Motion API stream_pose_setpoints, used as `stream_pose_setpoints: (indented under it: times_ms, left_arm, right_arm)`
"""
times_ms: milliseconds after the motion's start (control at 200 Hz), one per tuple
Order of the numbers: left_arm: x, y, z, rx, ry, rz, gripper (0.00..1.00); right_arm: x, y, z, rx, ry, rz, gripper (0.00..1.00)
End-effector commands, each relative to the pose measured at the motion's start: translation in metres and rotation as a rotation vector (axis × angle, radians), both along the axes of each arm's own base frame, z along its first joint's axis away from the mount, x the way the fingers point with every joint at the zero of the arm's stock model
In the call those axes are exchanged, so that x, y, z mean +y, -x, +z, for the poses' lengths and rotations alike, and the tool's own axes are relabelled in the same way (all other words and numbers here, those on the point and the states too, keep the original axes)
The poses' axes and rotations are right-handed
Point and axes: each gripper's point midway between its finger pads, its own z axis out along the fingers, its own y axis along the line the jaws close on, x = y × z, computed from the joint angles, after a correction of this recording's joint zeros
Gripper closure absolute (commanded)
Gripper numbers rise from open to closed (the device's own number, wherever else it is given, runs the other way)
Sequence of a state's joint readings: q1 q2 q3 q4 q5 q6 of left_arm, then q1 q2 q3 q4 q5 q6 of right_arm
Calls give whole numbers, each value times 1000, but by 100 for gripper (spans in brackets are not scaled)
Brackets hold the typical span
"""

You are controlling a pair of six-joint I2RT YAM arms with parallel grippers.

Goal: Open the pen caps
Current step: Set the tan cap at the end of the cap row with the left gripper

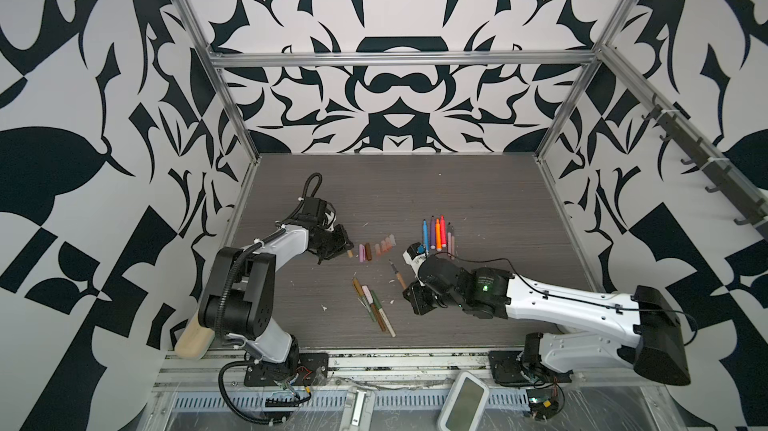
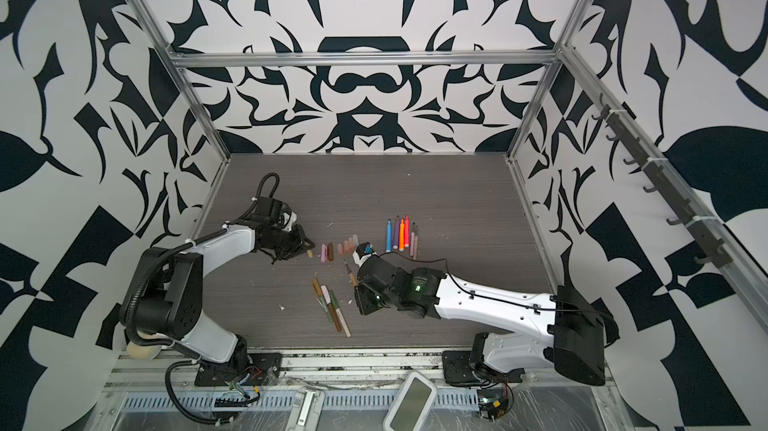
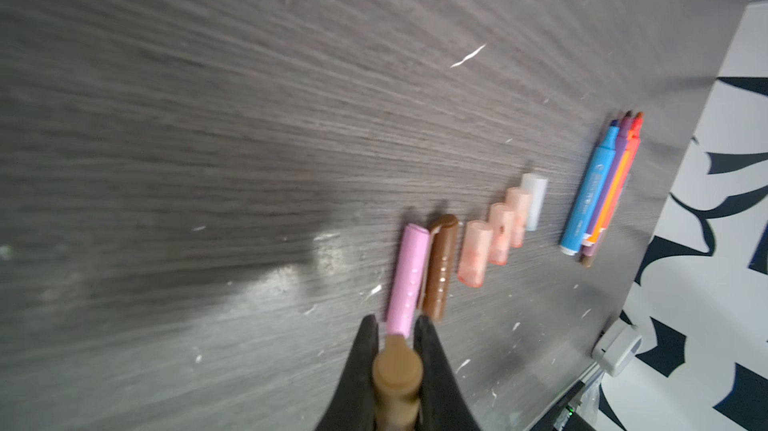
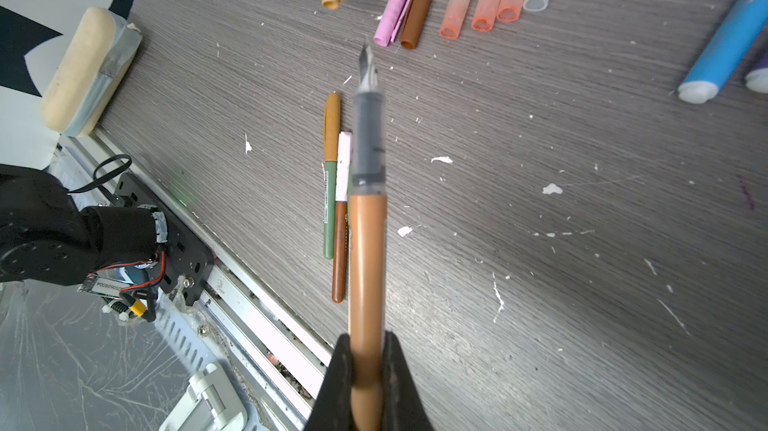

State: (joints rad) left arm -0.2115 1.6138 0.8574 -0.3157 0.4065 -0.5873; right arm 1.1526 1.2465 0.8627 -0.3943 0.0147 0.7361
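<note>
L gripper is clamped on a tan cap, low over the table, just beside the left end of the cap row mid-table. R gripper is clamped on the rear of an orange pen, its nib bared, cap off. A few capped pens lie toward the front edge, approx. centre.

Caps are judged light, stiff, thin-walled and smooth, so prob. slippery and apt to roll. The translucent ones could be crushed if squeezed hard. A cap is best taken across the mid-barrel, w/ the open mouth left clear. The body should be gripped at the rear and the cap pulled straight along the axis, w/o bending.
</note>
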Motion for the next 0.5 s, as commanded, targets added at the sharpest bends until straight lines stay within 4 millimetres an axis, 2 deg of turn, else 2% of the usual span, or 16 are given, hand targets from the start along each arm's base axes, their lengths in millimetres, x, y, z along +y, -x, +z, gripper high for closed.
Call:
stream_pose_setpoints:
  times_ms: [0, 100, 250, 365, 495]
  left_arm:
    - [-1, 4, -12, 25, 3, -24, 96]
    - [-3, 6, -17, 39, 7, -30, 94]
    - [-6, 8, -20, 42, 9, -38, 84]
    - [-7, 9, -20, 42, 9, -43, 65]
    - [-8, 8, -18, 37, 15, -46, 56]
  right_arm:
    - [1, -4, 10, -19, -20, -19, 100]
    - [0, -4, 10, -19, -18, -21, 100]
    - [0, -4, 7, -15, -11, -22, 100]
    - [1, -4, 7, -13, -11, -22, 100]
    - [1, -5, 6, -13, -10, -24, 100]
